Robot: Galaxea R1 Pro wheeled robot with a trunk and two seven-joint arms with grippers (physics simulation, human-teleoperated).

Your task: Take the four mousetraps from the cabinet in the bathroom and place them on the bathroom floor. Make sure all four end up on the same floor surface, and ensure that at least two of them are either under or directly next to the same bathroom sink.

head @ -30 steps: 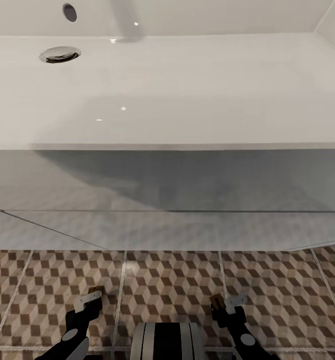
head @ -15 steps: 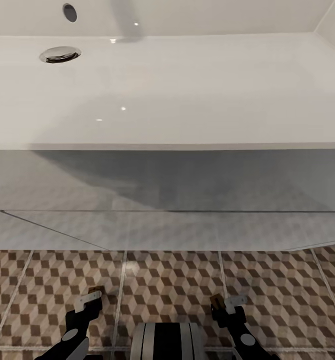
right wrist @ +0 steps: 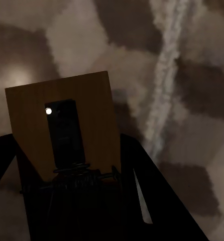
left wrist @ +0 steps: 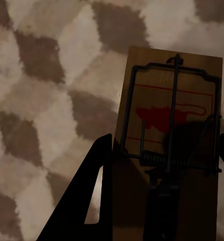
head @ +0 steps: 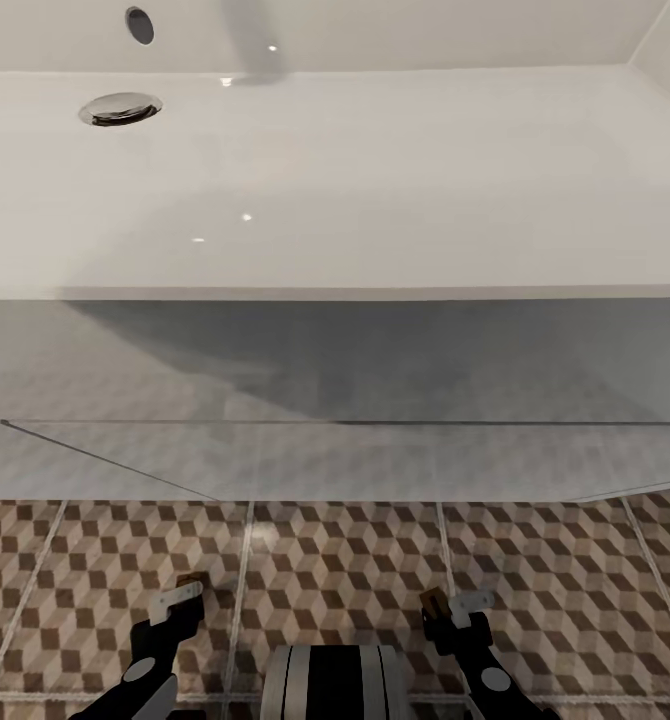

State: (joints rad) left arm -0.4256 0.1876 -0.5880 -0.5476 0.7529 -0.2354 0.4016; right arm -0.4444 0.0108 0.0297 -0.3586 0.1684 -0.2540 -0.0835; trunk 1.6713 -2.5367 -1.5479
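Gripping mousetraps (left wrist: 167, 130), both claws low over bathroom floor (head: 335, 560) beside vanity edge (head: 335, 500).

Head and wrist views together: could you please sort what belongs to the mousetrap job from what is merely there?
Job:
- mousetrap in left gripper
- mousetrap in right gripper
- bathroom floor, cube-patterned tiles
- white sink ahead

Merely there:
- drain
- overflow hole

Left end effector (head: 180, 598), right end effector (head: 453, 608) low, each clamping mousetrap.
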